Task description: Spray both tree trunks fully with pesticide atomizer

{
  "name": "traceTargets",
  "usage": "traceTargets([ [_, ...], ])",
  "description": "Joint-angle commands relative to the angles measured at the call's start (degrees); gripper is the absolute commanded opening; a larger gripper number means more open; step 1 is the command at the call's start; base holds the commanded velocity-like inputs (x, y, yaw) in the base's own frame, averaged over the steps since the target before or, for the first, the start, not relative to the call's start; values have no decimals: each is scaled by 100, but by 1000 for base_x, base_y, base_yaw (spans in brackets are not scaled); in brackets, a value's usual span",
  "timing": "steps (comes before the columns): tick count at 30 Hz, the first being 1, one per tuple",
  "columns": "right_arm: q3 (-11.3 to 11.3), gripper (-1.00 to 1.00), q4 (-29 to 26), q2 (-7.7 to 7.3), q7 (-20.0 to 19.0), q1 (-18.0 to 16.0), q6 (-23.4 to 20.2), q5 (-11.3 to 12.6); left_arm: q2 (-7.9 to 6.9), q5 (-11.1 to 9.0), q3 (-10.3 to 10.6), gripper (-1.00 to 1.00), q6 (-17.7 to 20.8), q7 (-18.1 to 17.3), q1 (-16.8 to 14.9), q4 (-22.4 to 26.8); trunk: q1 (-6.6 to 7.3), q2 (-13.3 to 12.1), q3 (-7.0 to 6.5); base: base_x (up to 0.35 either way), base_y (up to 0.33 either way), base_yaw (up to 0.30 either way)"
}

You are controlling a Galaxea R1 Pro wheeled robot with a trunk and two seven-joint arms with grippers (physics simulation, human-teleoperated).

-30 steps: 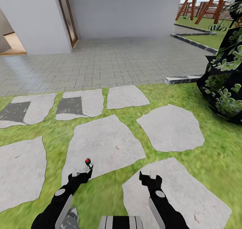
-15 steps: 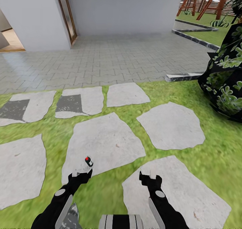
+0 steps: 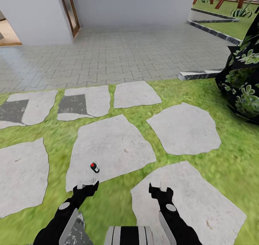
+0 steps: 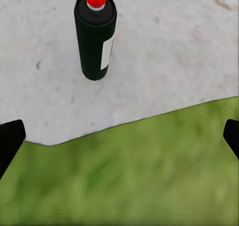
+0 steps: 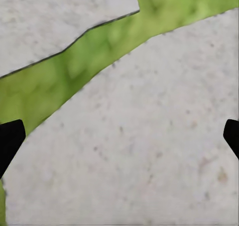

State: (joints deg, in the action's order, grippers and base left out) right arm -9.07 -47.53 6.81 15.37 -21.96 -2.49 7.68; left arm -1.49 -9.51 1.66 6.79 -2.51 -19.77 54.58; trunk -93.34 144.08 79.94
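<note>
I count one pesticide atomizer (image 3: 94,167) ahead of my left jaws, two grippers, left gripper (image 3: 86,185) and right gripper (image 3: 160,190), and eight stepping stones (image 3: 113,151).

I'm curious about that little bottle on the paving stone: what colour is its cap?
Red: the pesticide atomizer is black with a red cap, clearest in the left wrist view.

- Atomizer (image 4: 95,39), just ahead of the left fingers (image 4: 10,141): matt black smooth body, glossy red cap, white paper-like label.
- Slab (image 3: 111,147) under it: pale, rough, speckled stone.
- Grass (image 4: 129,171) between the fingers: soft, matt green.
</note>
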Motion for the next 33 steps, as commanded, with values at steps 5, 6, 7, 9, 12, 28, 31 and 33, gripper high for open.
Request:
traceTargets([
  [5,-27,100,-10,-4,49,-2,-24,46,-8,-60,10,100,33,-10,-1,15,-1,3,28,0,0,0],
  [6,-28,100,-10,-4,51,-2,-24,41,-9,-60,10,100,33,-11,-1,16,-1,3,31,0,0,0],
  [7,-27,100,-10,-4,51,-2,-24,37,-9,-60,10,100,33,-11,-1,18,-1,3,35,0,0,0],
  [9,-28,100,-10,-4,52,-2,-24,32,-9,-60,10,100,33,-12,-1,21,-1,3,46,0,0,0],
  [12,-27,100,-10,-4,53,-2,-24,22,-9,-60,10,100,33,-12,-1,19,-1,3,68,0,0,0],
  [28,-30,100,-10,-4,54,-2,-24,6,-9,-60,10,100,33,-13,-1,26,-7,6,247,0,0,0],
  [31,-31,100,-10,-4,54,-2,-24,6,-9,-60,10,100,33,-13,-1,26,-14,10,325,0,0,0],
  [33,-32,100,-10,-4,54,-2,-24,6,-9,-60,10,100,33,-13,-1,26,-19,13,372,0,0,0],
])
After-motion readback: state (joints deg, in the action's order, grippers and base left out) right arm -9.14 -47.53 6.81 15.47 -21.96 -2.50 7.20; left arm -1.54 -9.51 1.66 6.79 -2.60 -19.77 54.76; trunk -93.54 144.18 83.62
